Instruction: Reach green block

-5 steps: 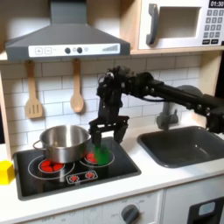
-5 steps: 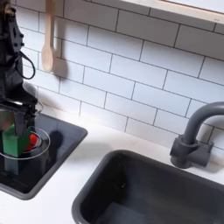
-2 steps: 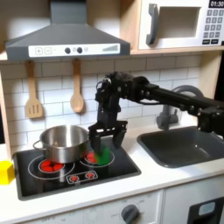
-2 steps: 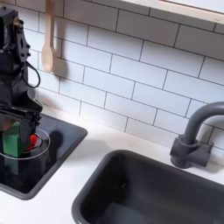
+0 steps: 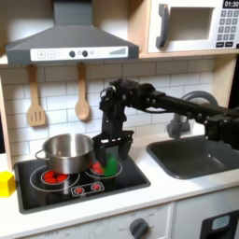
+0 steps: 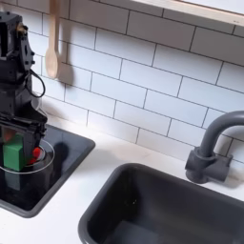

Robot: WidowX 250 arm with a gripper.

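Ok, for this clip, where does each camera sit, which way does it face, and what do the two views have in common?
First exterior view: in front of the toy kitchen, facing the tiled back wall; it takes in the steel pot on the stovetop, the sink and the arm reaching in from this view's right.
Second exterior view: close over the counter, angled along the wall across the faucet; the gripper stands at this view's left edge.
Shared: the gripper, jaws down over the green block, and the sink.

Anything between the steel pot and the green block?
Yes: in the first exterior view the steel pot and green block have the gripper's left finger between them.
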